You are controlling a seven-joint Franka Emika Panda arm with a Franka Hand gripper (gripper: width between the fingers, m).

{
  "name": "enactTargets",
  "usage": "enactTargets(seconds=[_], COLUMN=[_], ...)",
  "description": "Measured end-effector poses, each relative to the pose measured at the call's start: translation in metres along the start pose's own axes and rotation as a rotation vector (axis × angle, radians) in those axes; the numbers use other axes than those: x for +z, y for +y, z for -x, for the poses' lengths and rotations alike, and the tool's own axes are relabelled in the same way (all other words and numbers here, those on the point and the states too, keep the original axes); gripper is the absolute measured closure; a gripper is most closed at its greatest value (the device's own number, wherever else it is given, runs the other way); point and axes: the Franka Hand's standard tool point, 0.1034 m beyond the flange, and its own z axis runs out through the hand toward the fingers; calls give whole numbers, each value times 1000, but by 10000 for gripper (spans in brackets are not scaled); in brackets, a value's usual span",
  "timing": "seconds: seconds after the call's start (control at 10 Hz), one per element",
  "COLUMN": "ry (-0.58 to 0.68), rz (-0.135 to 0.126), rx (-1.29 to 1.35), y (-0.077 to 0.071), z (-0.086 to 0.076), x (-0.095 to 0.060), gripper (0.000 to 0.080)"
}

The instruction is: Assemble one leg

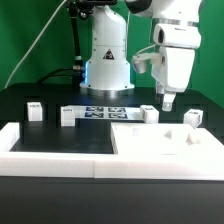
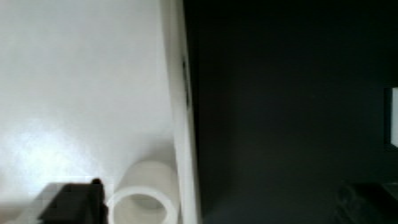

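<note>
Several small white legs with black-and-white tags stand on the black table: one (image 1: 33,111) at the exterior view's left, one (image 1: 67,115) beside the marker board, one (image 1: 148,113) behind the panel and one (image 1: 194,119) at the right. My gripper (image 1: 168,100) hangs above the large white panel (image 1: 160,140), between the two right-hand legs and touching nothing. In the wrist view my gripper (image 2: 217,206) is open and empty, its dark fingers (image 2: 71,202) wide apart over the panel's edge (image 2: 89,100). A round, hollow white piece lies just inside one finger.
The marker board (image 1: 105,112) lies in front of the robot base (image 1: 106,60). Long white border rails (image 1: 50,150) run along the front of the table. A white sliver (image 2: 393,110) shows at the wrist view's edge; I cannot tell what it is.
</note>
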Motion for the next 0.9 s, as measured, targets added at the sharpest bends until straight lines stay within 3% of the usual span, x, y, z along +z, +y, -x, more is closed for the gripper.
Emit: enactTargets(seconds=[0.3,0.5,0.9], ry=[0,24,56], rz=[-5,0,-45], rx=[181,387,811], y=[-1,-10,-24], z=[0,-1,0], x=[2,4,15], gripper=[151,151,151])
